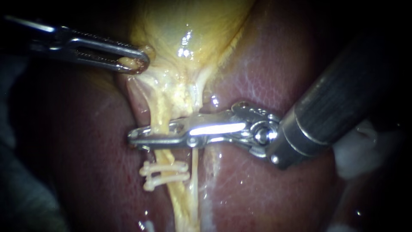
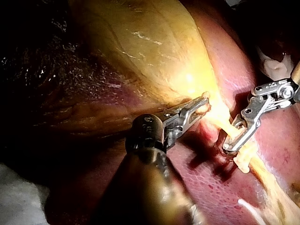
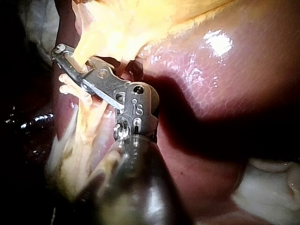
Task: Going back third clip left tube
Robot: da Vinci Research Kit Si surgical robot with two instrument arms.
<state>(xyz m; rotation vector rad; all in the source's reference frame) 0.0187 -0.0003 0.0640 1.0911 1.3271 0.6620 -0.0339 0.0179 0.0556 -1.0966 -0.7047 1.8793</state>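
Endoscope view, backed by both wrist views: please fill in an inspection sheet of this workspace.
Surface: liver, moist and glistening, lying under everything.
Job's things: left tube running down from the gallbladder and bearing two white clips; a thinner strand lies beside it.
Clutter: white gauze-like wad beyond the right instrument's shaft.
Instruments: left instrument, jaws shut on the gallbladder's edge; right instrument, tip across the left tube on the gallbladder side of the clips.
Cables: nothing seen.
Surroundings: dark, nothing seen.
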